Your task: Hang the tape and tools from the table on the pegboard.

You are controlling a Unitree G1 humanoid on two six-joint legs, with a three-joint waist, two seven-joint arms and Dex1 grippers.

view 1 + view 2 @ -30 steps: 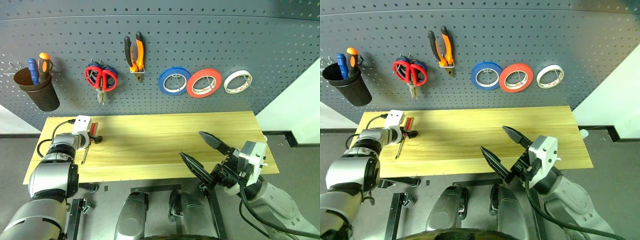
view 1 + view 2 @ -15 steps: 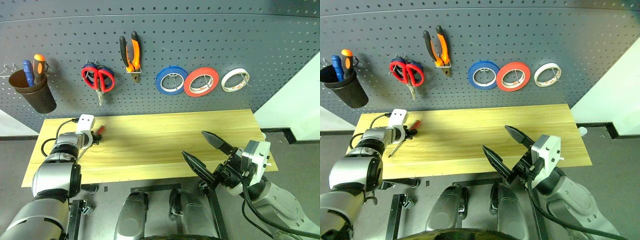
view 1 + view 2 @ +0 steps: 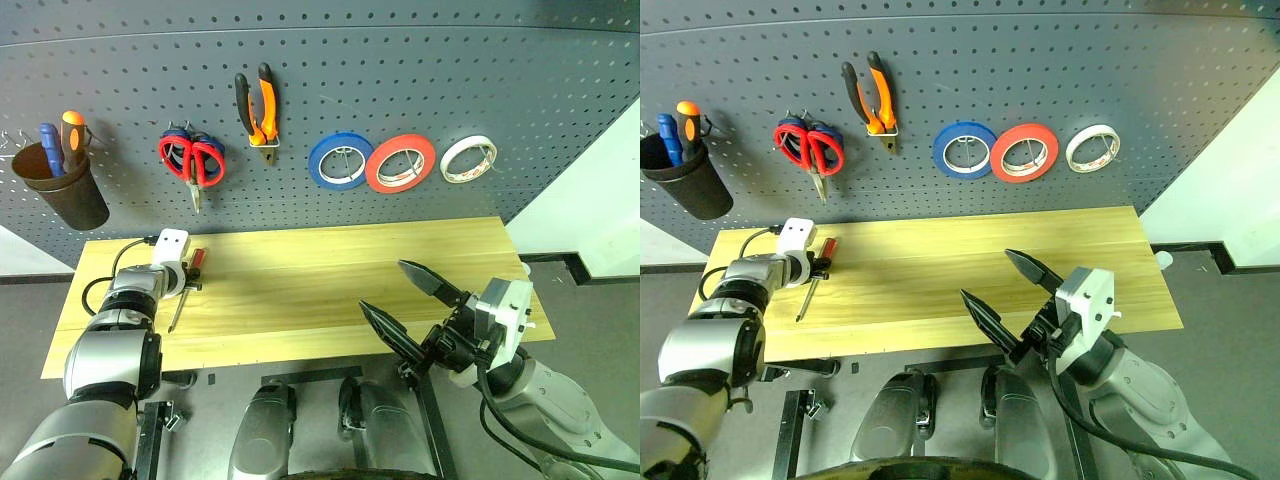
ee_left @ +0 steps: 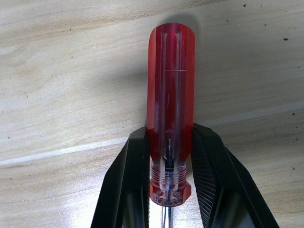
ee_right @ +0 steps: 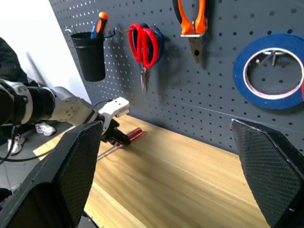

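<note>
Lying near the left end of the long light-yellow wooden table, the slim screwdriver with a clear red handle is being gripped by the left gripper, whose two black fingers are pressing against either side of the handle just above its collar; the thin metal shaft is trailing back toward the table's front edge. Hovering in front of the table's front edge, toward its right half, the right gripper is holding its pointed black fingers spread wide apart with nothing between them. Hanging on hooks of the dark grey perforated pegboard above the table are the red-handled scissors, overlapping a blue-handled pair, the pliers with orange-and-black handles, a blue tape roll, the flat red-orange tape ring just beside it, and a white tape roll. Hooked at the far left, a dark cup is carrying a blue-handled and an orange-handled screwdriver
</note>
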